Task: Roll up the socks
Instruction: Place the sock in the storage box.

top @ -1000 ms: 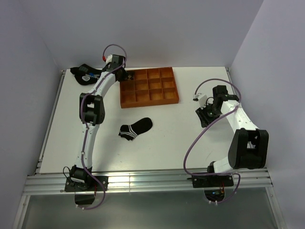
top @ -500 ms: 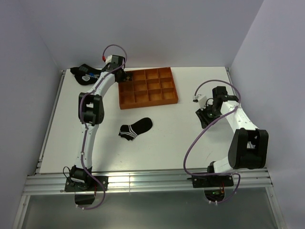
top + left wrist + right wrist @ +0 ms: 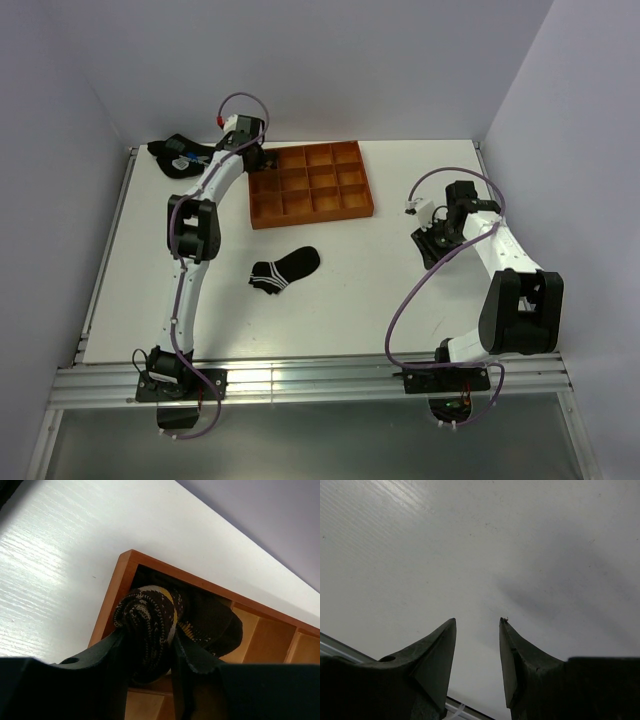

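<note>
My left gripper (image 3: pixel 149 641) is shut on the rolled brown-and-black argyle sock (image 3: pixel 150 617). It holds the sock in the far left corner compartment of the orange wooden tray (image 3: pixel 111 594). In the top view the left gripper (image 3: pixel 261 157) is at that tray corner and the argyle sock is hidden under it. The short black ankle sock with white stripes (image 3: pixel 285 268) lies flat on the table in front of the tray. My right gripper (image 3: pixel 430 240) is open and empty at the right side of the table. In its wrist view the right gripper (image 3: pixel 477 622) has only bare table between its fingers.
The orange tray (image 3: pixel 315 214) has several compartments and stands at the back centre. A dark sock bundle with blue and white marks (image 3: pixel 178 155) lies at the back left corner. Walls close in the table at the back and both sides.
The left wrist has shifted very slightly at the tray's corner. The ankle sock and the right arm have not moved.
</note>
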{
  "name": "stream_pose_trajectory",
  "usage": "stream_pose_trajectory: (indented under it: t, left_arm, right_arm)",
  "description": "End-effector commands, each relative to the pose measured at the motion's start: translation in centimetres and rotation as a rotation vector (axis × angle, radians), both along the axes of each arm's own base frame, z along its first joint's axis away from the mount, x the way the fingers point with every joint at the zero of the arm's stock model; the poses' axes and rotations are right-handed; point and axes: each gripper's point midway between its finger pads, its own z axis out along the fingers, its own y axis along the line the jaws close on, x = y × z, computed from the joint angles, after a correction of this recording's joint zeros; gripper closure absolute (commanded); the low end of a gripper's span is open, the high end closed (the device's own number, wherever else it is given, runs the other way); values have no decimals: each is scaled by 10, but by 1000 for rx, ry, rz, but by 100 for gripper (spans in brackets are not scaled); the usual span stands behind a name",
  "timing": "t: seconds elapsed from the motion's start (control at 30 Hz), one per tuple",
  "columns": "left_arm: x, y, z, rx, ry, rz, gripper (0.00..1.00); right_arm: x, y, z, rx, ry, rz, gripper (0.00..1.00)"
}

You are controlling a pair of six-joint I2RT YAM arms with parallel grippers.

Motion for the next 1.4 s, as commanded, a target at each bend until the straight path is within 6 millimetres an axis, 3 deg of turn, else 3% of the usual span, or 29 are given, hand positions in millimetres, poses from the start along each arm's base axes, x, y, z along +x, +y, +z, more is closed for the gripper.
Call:
stream_pose_trajectory:
  t: [0.0,0.2,0.63,0.8,1.03,1.37]
  left_arm:
    - [-48,24,-82,127,246,-4,63]
    - [-46,20,-71,112,217,-1,57]
    - [-36,9,-21,71,112,-7,52]
    - [-36,10,-11,69,97,0,45]
    - [-32,9,2,64,57,-1,45]
    - [-22,5,40,61,-40,-24,44]
  right_arm:
    - [4,-3,7,-7,-18,-16,53]
    - [3,-3,10,-7,-20,-18,53]
    - [3,-5,10,-19,-18,-13,53]
    - [4,-4,9,-12,-13,-10,53]
    - [5,-4,9,-13,-13,-10,53]
    - [5,-5,8,-16,-9,-11,53]
